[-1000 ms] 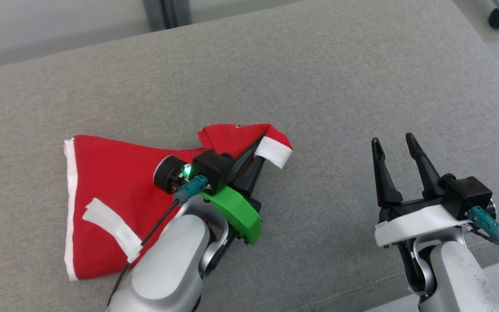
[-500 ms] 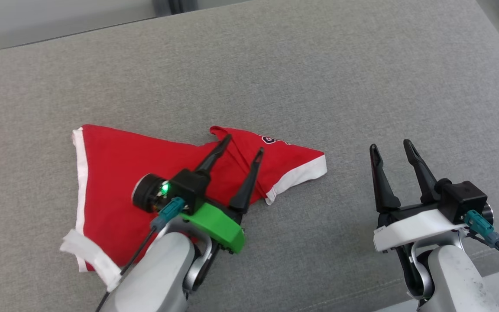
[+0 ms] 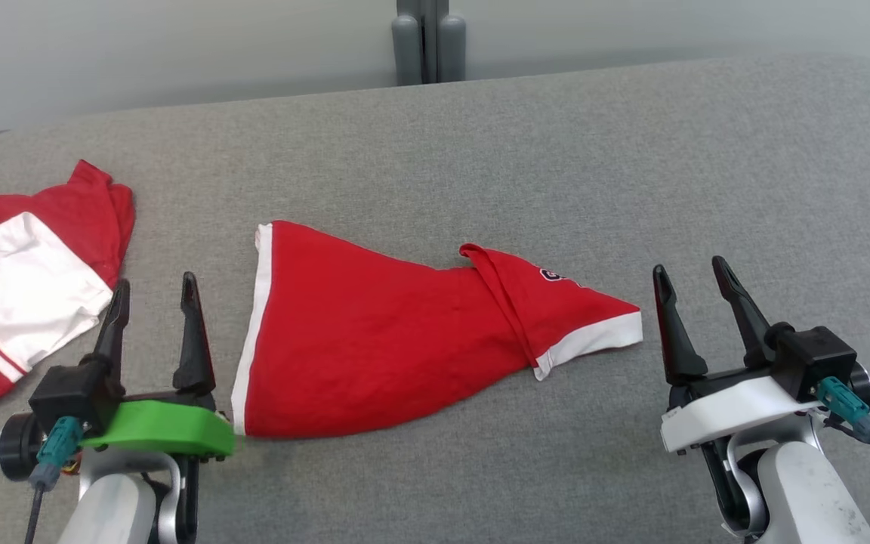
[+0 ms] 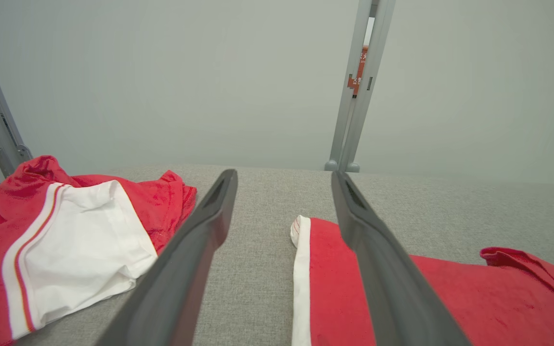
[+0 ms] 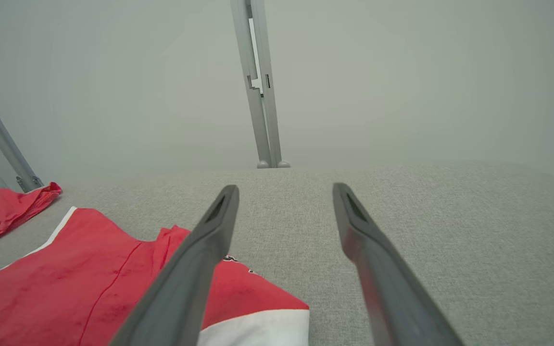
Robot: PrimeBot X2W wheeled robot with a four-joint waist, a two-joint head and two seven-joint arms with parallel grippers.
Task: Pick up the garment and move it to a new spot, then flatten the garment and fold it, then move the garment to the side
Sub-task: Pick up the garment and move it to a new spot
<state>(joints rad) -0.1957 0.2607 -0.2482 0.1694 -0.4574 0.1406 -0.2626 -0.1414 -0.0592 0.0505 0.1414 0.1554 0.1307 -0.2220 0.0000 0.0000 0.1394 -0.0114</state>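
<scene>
Head view: red garment (image 3: 374,355) lies on the grey surface (image 3: 556,151). The left claw (image 3: 155,281) and right claw (image 3: 688,264) flank it, both spread apart.

Bright, even light; soft shadows, sharp focus.

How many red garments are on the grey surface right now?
2: the red garment lies mid-surface; the crumpled red-and-white garment lies at the left edge, partly out of frame.
</scene>
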